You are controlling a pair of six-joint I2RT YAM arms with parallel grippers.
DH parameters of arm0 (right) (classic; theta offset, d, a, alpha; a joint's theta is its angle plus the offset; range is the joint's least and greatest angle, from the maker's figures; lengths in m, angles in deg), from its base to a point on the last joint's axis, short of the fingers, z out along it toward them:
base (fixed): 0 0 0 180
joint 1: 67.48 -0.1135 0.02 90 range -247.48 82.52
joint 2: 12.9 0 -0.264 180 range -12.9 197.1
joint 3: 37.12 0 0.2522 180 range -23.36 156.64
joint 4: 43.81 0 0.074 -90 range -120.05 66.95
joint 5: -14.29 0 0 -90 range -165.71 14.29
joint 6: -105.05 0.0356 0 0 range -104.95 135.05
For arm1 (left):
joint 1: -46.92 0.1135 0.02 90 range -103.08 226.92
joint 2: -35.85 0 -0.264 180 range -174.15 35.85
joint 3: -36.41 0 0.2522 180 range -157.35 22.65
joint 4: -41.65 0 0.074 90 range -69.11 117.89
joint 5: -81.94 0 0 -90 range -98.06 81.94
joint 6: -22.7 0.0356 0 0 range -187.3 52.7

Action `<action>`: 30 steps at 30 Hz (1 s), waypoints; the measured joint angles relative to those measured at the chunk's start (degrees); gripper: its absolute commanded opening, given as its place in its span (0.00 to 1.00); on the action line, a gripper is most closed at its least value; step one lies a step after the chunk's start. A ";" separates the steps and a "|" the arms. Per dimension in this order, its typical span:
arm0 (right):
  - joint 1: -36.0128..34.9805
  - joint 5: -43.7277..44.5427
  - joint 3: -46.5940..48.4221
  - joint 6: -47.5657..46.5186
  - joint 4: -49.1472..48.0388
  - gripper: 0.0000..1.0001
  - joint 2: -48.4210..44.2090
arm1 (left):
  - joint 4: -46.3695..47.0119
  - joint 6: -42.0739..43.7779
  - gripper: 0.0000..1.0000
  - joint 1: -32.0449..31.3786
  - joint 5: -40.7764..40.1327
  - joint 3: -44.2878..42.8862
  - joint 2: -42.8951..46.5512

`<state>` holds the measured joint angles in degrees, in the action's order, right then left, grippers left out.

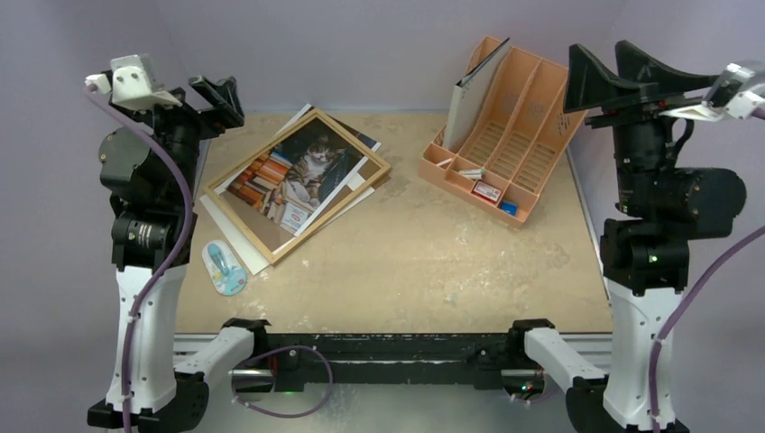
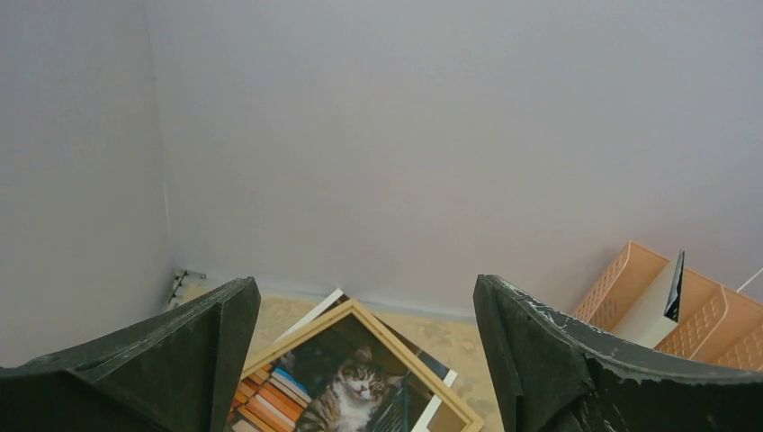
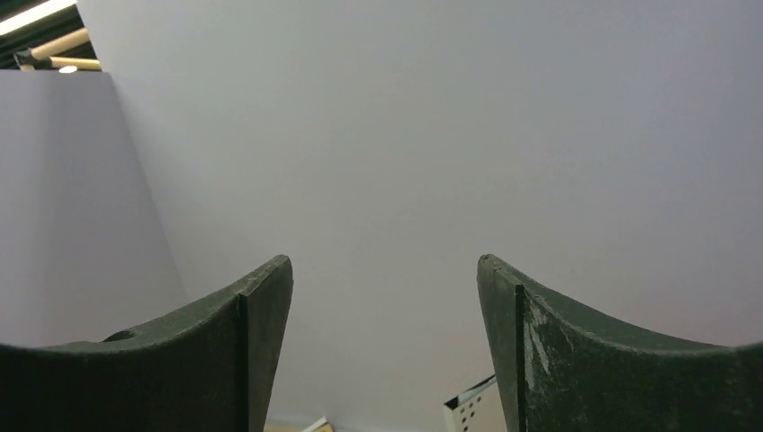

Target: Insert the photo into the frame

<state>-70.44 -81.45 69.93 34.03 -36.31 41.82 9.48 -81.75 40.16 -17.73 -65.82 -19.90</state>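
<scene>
The frame [image 1: 332, 215], with a thin light-wood border, lies flat and turned diagonally at the back left of the table. The photo [image 1: 302, 171], a tabby cat among stacked books, shows inside its border, with a white strip and bare brown board at the frame's right corner. The left wrist view shows the frame [image 2: 409, 358] and photo [image 2: 351, 387] below its fingers. My left gripper [image 1: 221, 99] hangs high above the frame's left side, open and holding nothing. My right gripper [image 1: 613, 70] is raised at the far right, open and holding nothing, facing the wall [image 3: 385, 261].
White sheets [image 1: 236, 242] and another print [image 1: 365, 142] stick out from under the frame. A small blue-and-white object [image 1: 223, 268] lies near the left arm. An orange file organiser [image 1: 519, 149] with a grey folder [image 1: 469, 99] and small items stands at the back right.
</scene>
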 measured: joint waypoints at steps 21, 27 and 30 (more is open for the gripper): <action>-15.89 -12.83 -29.59 16.94 -4.44 0.73 7.23 | 2.49 -3.54 0.74 0.02 16.76 26.86 -4.35; -27.43 -5.11 -33.79 21.68 -6.14 0.66 13.60 | 2.34 -5.51 0.73 0.00 20.79 35.39 -13.35; -30.82 -1.36 -34.27 24.09 -6.08 0.65 18.43 | 2.49 -5.97 0.73 0.00 22.62 37.13 -18.25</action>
<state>-101.26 -82.80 35.66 58.12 -42.39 60.25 11.97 -87.72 40.16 4.89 -28.68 -38.15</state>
